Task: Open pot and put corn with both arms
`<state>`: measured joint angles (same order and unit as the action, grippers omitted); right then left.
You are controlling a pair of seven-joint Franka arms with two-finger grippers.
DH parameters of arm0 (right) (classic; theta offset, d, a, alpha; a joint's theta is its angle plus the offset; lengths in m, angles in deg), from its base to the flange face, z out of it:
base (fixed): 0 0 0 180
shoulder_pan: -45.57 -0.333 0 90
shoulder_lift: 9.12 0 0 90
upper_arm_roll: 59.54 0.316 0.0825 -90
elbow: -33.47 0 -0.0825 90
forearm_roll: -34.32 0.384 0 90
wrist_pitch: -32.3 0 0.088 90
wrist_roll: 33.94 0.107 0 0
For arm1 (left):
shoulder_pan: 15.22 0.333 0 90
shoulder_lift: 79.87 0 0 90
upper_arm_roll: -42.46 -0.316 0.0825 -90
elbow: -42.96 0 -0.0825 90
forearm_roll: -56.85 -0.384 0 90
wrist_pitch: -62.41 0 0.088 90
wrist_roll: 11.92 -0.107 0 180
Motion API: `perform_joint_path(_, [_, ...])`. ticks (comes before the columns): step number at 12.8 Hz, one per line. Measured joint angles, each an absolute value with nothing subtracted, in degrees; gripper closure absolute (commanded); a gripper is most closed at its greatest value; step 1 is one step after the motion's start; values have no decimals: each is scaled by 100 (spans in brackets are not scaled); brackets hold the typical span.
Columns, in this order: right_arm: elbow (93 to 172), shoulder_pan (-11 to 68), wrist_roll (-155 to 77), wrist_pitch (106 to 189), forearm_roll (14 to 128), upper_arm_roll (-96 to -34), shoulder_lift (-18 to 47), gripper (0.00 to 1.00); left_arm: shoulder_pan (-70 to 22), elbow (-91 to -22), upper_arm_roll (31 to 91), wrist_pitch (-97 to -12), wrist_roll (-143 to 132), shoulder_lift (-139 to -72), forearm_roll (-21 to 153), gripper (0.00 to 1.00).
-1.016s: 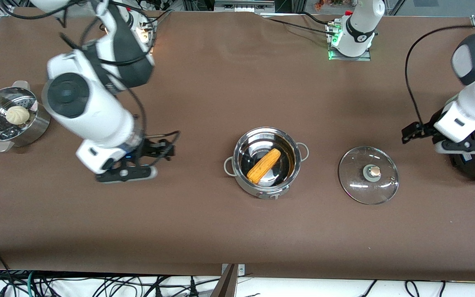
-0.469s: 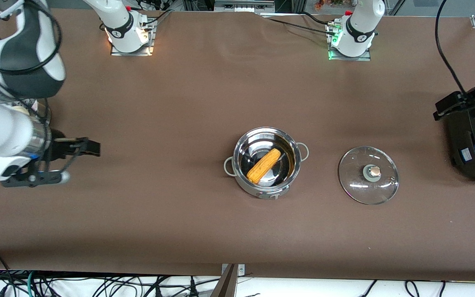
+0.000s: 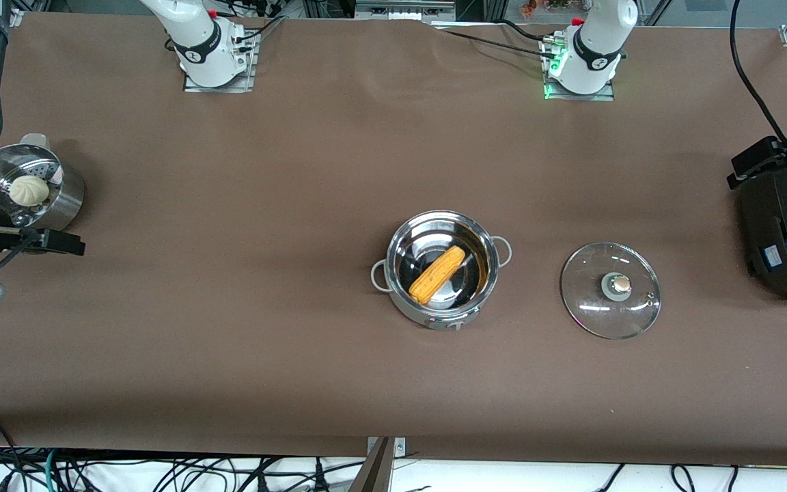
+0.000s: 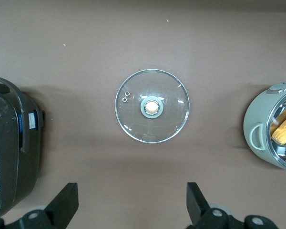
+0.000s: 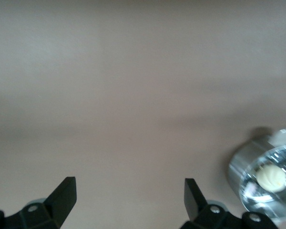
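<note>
Stainless-steel pot (image 3: 441, 268) is uncovered, corn cob (image 3: 436, 274) inside, glass lid (image 3: 610, 290) beside it; left gripper (image 4: 131, 207) and right gripper (image 5: 128, 202), both empty with jaws spread, have been drawn back to the table ends, so the task appears complete.

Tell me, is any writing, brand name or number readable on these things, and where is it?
No text can be read.
Black cooker: a small blue-and-white label on its side, too small to read.
Arm bases: a round mark on each, too small to read.
Pot, corn, glass lid, steamer, bun: no writing visible.
</note>
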<state>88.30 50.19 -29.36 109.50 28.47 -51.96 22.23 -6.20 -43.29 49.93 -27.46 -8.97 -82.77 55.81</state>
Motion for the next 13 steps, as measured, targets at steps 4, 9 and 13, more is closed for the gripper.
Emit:
perform_joint_path(4, [8989,5019,-2930,10929,2784,-5228,1995,0,-621,-4327,5067,-2661,-892,-8281,5581,0])
perform_joint_path(9, [10998,4983,-2931,11786,2812,-5214,231,0,-629,-4213,5072,-2653,-892,-8310,5581,0])
perform_joint_path(13, [12414,4905,-2931,12035,2820,-5209,-740,0,-635,-4174,5165,-2630,-892,-8320,5581,0])
